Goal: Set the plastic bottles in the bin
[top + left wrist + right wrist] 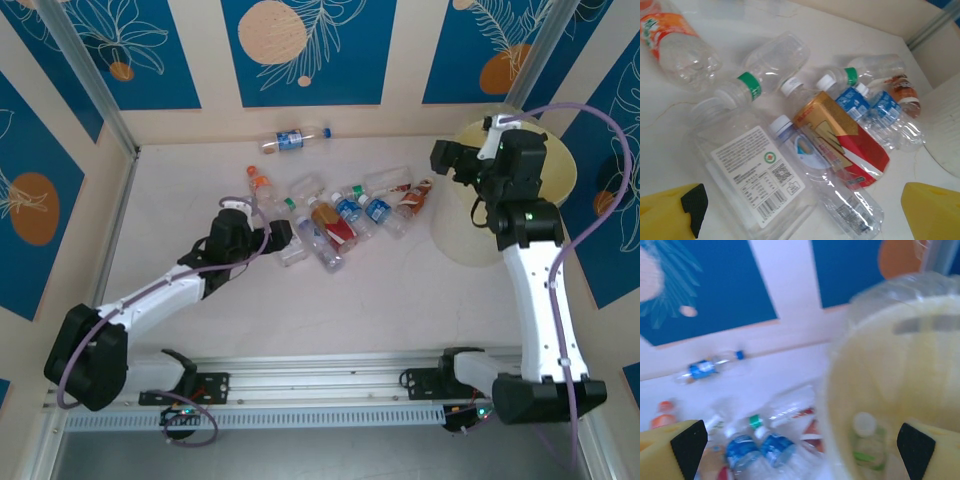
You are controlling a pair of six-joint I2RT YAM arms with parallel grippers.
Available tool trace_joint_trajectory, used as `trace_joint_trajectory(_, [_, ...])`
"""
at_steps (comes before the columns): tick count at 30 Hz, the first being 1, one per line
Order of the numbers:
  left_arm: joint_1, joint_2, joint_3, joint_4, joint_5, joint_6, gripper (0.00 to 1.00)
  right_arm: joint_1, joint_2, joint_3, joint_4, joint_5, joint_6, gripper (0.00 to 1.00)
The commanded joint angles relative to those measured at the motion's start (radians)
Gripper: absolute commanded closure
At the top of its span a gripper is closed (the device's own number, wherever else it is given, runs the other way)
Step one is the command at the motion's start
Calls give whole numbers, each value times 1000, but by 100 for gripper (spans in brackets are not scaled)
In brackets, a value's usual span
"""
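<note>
With right fingers [685, 447] spread empty over the bin [880, 365], likely for dropping, one green-labelled bottle [867, 442] lying below them inside, and left fingers [687, 207] parted just before the heaped plastic bottles [840, 145] on the table [670, 145], seemingly ready to pick.

bin [562, 170]: partly hidden by right arm [530, 260] | orange-label bottle [675, 42]: cut off at edge | binned bottle [867, 442]: blurred
</note>
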Motion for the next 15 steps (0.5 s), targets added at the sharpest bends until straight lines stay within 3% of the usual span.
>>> trace_joint_trajectory(1, [1,59,116,-187,-94,-74,0,78,-36,-60,80,-135,-1,0])
trace_joint_trajectory(4, [-53,145,250,-419,-253,-99,0,155,-56,-142,134,-159,39,1])
trace_joint_trajectory(6, [-81,181,280,-480,-321,-156,0,195,-61,-191,157,-115,56,0])
trace_joint_trajectory(9, [-103,203,269,-467,-312,-240,0,227,-61,-246,179,-49,75,1])
trace_joint_trajectory(15, [-142,331,368,-491,-217,-254,0,232,-59,-299,224,-43,118,0])
